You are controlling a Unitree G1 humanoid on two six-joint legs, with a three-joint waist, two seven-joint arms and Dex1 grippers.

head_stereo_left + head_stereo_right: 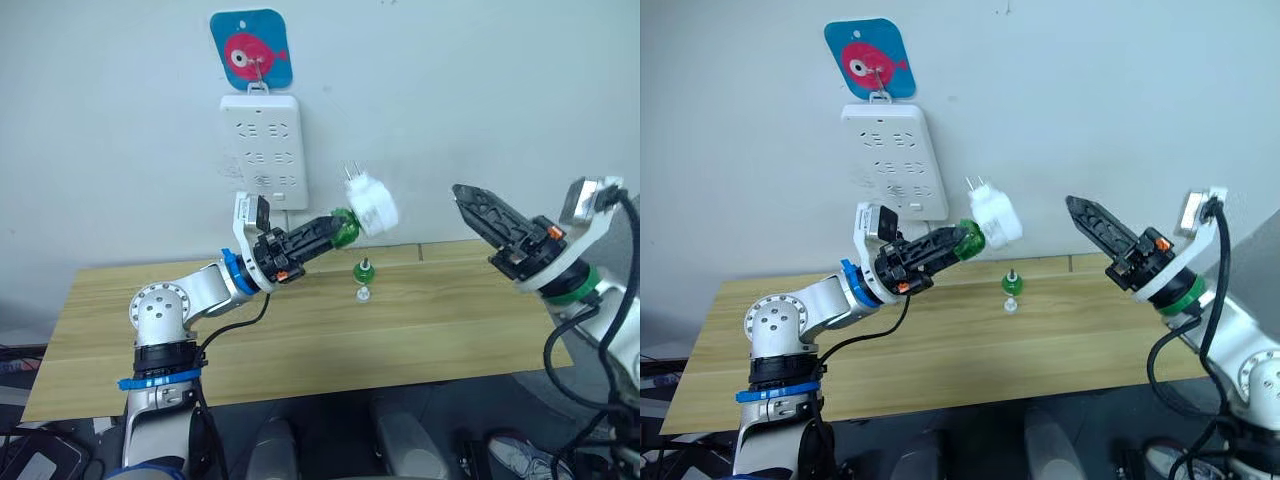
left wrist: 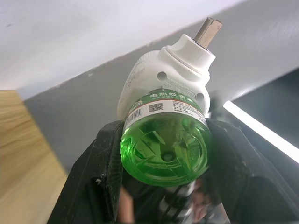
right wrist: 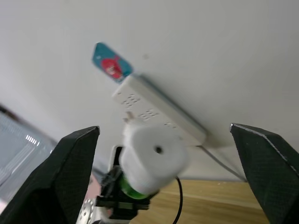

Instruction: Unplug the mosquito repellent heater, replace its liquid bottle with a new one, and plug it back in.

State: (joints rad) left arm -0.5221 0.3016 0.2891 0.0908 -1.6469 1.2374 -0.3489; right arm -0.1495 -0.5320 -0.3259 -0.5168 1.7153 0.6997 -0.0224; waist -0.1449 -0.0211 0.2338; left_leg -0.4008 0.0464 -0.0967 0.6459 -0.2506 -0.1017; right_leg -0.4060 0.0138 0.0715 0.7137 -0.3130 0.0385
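**Heater held in the air by its green bottle, unplugged**

The left gripper [image 1: 338, 230] is closed on the green liquid bottle [image 2: 164, 142], one black finger [image 2: 100, 172] pressing on each side of it. The bottle is attached to the mosquito repellent heater [image 1: 372, 208], so the white unit is lifted above the wooden table [image 1: 150, 340] and touches neither the table nor the wall. Its two metal prongs [image 1: 351, 172] are free and point up toward 11 o'clock, in the direction of the power strip [image 1: 264, 145]. From the strip, the heater is at about 4 o'clock, near but apart.

The power strip hangs upright on the white wall, under a blue card with a pink fish [image 1: 251, 48].

The right gripper [image 1: 478, 212] is in the air at 3 o'clock from the heater, well apart from it. Its fingers are widely open in the right wrist view, and it holds nothing. That view looks at the round face of the heater with a small hole in it.

On the table, at about 6 o'clock from the heater, stands a second small green bottle [image 1: 364, 268], and a small clear cap [image 1: 363, 294] is just beside it, toward the front edge.
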